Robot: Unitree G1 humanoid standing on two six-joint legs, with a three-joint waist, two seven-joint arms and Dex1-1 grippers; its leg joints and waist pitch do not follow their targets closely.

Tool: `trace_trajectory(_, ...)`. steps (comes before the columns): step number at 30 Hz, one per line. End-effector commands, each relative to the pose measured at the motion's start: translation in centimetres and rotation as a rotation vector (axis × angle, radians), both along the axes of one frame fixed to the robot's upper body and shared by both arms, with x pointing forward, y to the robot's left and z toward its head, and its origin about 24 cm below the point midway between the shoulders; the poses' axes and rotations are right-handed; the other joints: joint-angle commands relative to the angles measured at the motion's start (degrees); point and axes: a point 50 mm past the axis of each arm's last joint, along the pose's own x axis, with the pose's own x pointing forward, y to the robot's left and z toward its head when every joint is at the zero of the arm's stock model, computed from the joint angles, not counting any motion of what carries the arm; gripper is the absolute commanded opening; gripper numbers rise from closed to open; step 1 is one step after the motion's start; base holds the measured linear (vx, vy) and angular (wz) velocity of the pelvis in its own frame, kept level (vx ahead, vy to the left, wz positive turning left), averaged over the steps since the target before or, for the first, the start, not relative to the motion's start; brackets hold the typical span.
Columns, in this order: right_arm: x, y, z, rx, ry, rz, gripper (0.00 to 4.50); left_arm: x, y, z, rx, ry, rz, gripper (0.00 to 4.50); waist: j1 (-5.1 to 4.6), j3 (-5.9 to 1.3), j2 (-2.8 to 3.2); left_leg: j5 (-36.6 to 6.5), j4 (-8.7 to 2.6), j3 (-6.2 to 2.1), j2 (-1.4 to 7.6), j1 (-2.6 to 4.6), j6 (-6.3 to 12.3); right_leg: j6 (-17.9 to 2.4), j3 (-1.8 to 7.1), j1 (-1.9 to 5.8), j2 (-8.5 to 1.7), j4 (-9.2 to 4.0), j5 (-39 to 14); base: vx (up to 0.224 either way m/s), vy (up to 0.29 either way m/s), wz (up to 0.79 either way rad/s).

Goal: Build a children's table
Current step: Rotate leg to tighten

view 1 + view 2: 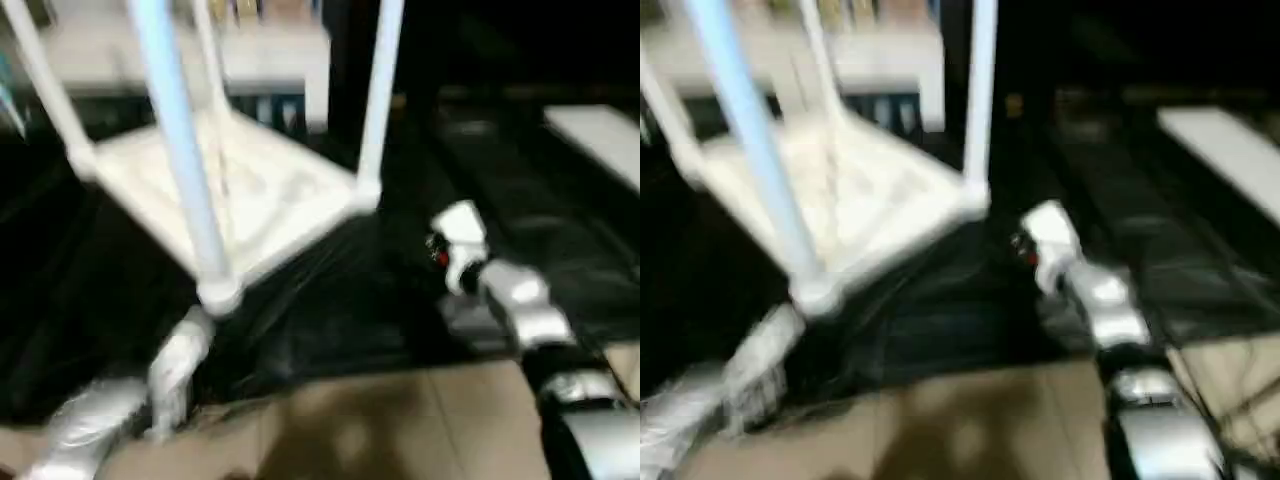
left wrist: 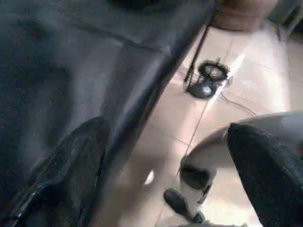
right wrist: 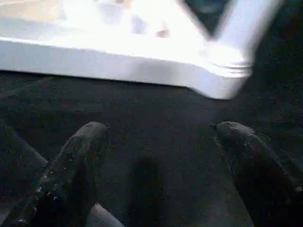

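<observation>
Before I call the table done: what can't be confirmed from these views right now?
- Children's table: leg tops cut off by the upper edge in both eye views.
- Leg seating in the corner sockets: too blurred to judge, including the near corner in the right wrist view.
- Floor objects in the left wrist view: too blurred to identify.

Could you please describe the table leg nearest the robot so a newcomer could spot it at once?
Find the black-draped table, where the white children's table lies upside down. Four white legs rise from its corners. The nearest leg stands at the corner closest to the robot's left arm, looking the thickest and faintly bluish.
</observation>
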Motion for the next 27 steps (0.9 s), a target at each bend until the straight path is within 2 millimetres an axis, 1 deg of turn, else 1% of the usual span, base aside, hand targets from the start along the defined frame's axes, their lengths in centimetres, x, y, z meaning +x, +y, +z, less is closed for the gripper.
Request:
trace_trajectory(1,0.3,0.8,0.8,0.003,-0.025,0.036,3.98,1.2,-0.4,3.2,-0.087,-0.093,-0.060,4.42,-0.44,-3.92,0.95,-0.7,-3.56,0.76,1.70,2.90,6.04,-14.1,2.37,0.06,-1.81,-6.44,15.6,0.000,0.000,0.00)
trace_trajectory(2,0.3,0.8,0.8,0.003,-0.027,0.038,3.98,1.5,-0.6,4.0,-0.111,-0.114,-0.058,4.42,-0.33,-3.73,0.92,-0.9,-3.84,0.92,1.64,2.41,6.59,-14.5,2.26,0.42,-1.92,-6.38,17.2,0.000,0.000,0.00)
trace_trajectory(3,0.3,0.9,0.9,0.002,-0.030,0.040,3.98,2.0,-1.0,4.8,-0.137,-0.138,-0.058,4.42,0.18,-3.43,0.87,-4.1,-4.27,1.42,1.49,2.05,6.50,-14.6,2.30,0.57,-2.30,-6.77,16.6,0.000,0.000,0.00)
trace_trajectory(4,0.3,0.9,1.0,0.009,-0.031,0.042,3.98,2.4,-1.5,5.3,-0.162,-0.157,-0.041,4.42,0.17,-3.30,1.01,-7.5,-4.78,1.52,1.66,2.02,5.53,-14.0,2.35,0.81,-2.67,-7.12,14.3,-0.007,0.050,0.01)
trace_trajectory(5,0.3,0.9,1.0,0.013,-0.031,0.043,3.98,2.6,-1.7,5.6,-0.173,-0.158,-0.030,4.42,-0.06,-3.18,0.83,-8.9,-5.23,1.45,1.55,1.72,4.64,-13.3,2.30,1.35,-3.03,-7.44,12.4,-0.007,0.050,0.01)
trace_trajectory(6,0.3,1.0,1.1,0.023,-0.032,0.047,3.98,2.9,-2.6,7.0,-0.211,-0.178,-0.006,4.42,-0.39,-3.30,0.70,-8.3,-5.36,1.47,1.49,1.42,4.18,-12.8,2.25,1.84,-2.98,-7.27,13.1,-0.003,0.050,-0.07)
trace_trajectory(7,0.2,1.1,1.1,0.032,-0.032,0.054,3.98,3.1,-3.2,8.4,-0.258,-0.195,0.006,4.42,-0.67,-3.51,0.65,-6.3,-5.35,1.33,1.45,1.41,3.93,-12.1,2.23,1.96,-3.01,-7.33,15.4,-0.001,0.054,-0.10)
trace_trajectory(8,0.2,1.1,1.2,0.037,-0.032,0.058,3.98,3.1,-3.5,9.2,-0.285,-0.202,0.007,4.42,-0.87,-3.68,0.67,-5.4,-5.30,1.36,1.47,1.46,3.77,-12.1,2.14,1.99,-2.87,-7.10,16.9,-0.001,0.054,-0.10)
trace_trajectory(9,0.1,1.2,1.1,0.035,-0.033,0.059,3.98,3.0,-3.4,10.0,-0.310,-0.216,0.013,4.42,-1.14,-3.86,0.51,-3.7,-5.04,1.50,1.22,1.51,4.12,-12.0,2.24,1.87,-2.81,-7.24,19.6,0.000,0.000,0.00)
trace_trajectory(10,0.0,1.2,1.0,0.036,-0.034,0.060,3.98,2.9,-2.9,10.7,-0.320,-0.222,0.023,4.42,-1.60,-3.74,0.44,-2.6,-4.95,1.64,0.90,1.18,4.32,-12.1,2.22,2.00,-2.73,-7.29,21.0,0.000,0.000,0.00)
trace_trajectory(11,0.0,1.2,1.0,0.035,-0.034,0.059,3.98,2.7,-2.3,11.0,-0.310,-0.220,0.032,4.42,-1.87,-3.57,-0.01,-3.0,-4.97,1.83,0.64,0.91,4.11,-11.8,2.30,2.19,-2.77,-7.47,20.8,0.000,0.000,0.00)
trace_trajectory(12,0.0,1.2,1.0,0.035,-0.034,0.059,3.98,2.7,-2.3,11.0,-0.310,-0.220,0.032,4.42,-2.10,-3.55,-0.09,-3.2,-5.01,1.91,0.51,0.85,4.06,-11.5,2.34,2.31,-2.70,-7.60,20.6,0.000,0.000,0.00)
trace_trajectory(13,-0.1,1.2,0.9,0.033,-0.032,0.053,3.98,2.4,-1.6,10.9,-0.280,-0.211,0.041,4.42,-2.50,-3.34,-0.18,-4.2,-5.06,2.02,0.48,0.93,4.03,-10.8,2.53,2.21,-2.75,-7.98,19.0,0.000,0.000,0.00)
trace_trajectory(14,-0.1,1.2,0.9,0.034,-0.030,0.051,3.98,2.3,-1.1,10.8,-0.260,-0.201,0.053,4.42,-2.70,-3.31,-0.17,-4.5,-5.06,2.08,0.51,0.88,3.93,-10.6,2.63,2.27,-2.82,-8.08,18.2,0.000,0.000,0.00)
trace_trajectory(15,-0.1,1.2,0.9,0.034,-0.030,0.050,3.98,2.3,-0.8,10.7,-0.249,-0.195,0.060,4.42,-2.87,-3.26,0.04,-5.2,-5.17,2.09,0.64,1.01,3.54,-10.2,2.69,2.17,-2.85,-8.21,16.7,0.000,0.000,0.00)
trace_trajectory(16,-0.1,1.2,0.8,0.034,-0.028,0.043,3.98,1.9,0.5,10.3,-0.196,-0.162,0.099,4.42,-3.03,-3.25,0.13,-5.7,-5.19,2.17,0.76,1.29,3.32,-10.2,2.78,1.91,-2.77,-8.30,16.0,0.000,0.000,0.00)
trace_trajectory(17,-0.1,1.2,0.8,0.034,-0.027,0.042,3.98,1.9,0.7,10.3,-0.187,-0.156,0.106,4.42,-3.14,-3.18,0.24,-6.2,-5.31,2.20,0.84,1.31,3.09,-10.3,2.81,1.83,-2.81,-8.36,15.3,0.000,0.000,0.00)
trace_trajectory(18,0.0,1.2,0.7,0.030,-0.027,0.033,3.98,1.8,1.2,10.1,-0.150,-0.147,0.122,4.42,-3.08,-3.19,0.30,-6.5,-5.29,2.21,0.89,1.49,3.01,-10.3,2.86,1.69,-2.83,-8.45,14.8,0.000,0.000,0.00)
trace_trajectory(19,0.1,1.1,0.7,0.022,-0.028,0.019,3.98,1.6,1.4,10.2,-0.136,-0.142,0.132,4.42,-3.08,-3.13,0.34,-6.6,-5.36,2.21,0.98,1.52,2.94,-10.4,2.91,1.69,-2.87,-8.43,14.7,0.000,0.000,0.00)
trace_trajectory(20,0.1,1.1,0.7,0.018,-0.029,0.010,3.98,1.6,1.4,10.3,-0.136,-0.140,0.135,4.42,-3.01,-3.13,0.34,-6.6,-5.38,2.20,0.98,1.54,2.93,-10.5,2.91,1.68,-2.88,-8.46,14.7,0.000,0.000,0.00)
trace_trajectory(22,0.2,1.0,0.7,0.017,-0.026,-0.011,3.98,1.6,1.0,10.7,-0.141,-0.154,0.137,4.42,-2.46,-3.22,0.19,-6.3,-5.35,2.34,1.09,1.71,2.77,-10.9,3.04,1.55,-2.94,-8.37,14.9,0.000,0.000,0.00)
trace_trajectory(24,0.4,0.9,0.6,0.014,-0.021,-0.030,3.98,2.1,-0.4,11.2,-0.176,-0.180,0.135,4.42,-2.19,-3.33,0.19,-6.4,-5.36,2.36,1.16,1.82,2.46,-11.0,3.04,1.55,-2.98,-8.30,15.4,0.000,0.000,0.00)
trace_trajectory(25,0.4,1.1,0.6,0.017,-0.018,-0.032,3.98,2.4,-2.1,11.6,-0.236,-0.197,0.103,4.42,-2.04,-3.38,0.30,-6.5,-5.41,2.40,1.22,1.85,2.13,-10.9,3.02,1.54,-2.96,-8.26,15.5,0.000,0.000,0.00)
trace_trajectory(26,0.4,1.2,0.6,0.018,-0.018,-0.031,3.98,2.5,-2.4,11.6,-0.249,-0.198,0.094,4.42,-1.78,-3.41,0.32,-6.7,-5.35,2.44,1.26,2.00,1.86,-11.1,3.07,1.46,-3.05,-8.29,15.4,0.000,0.000,0.00)
trace_trajectory(27,0.4,1.2,0.6,0.018,-0.018,-0.030,3.98,2.5,-2.5,11.6,-0.251,-0.199,0.092,4.42,-1.66,-3.43,0.14,-6.2,-5.39,2.45,1.15,1.61,1.63,-11.1,3.06,1.75,-3.16,-8.15,15.6,0.000,0.000,0.00)
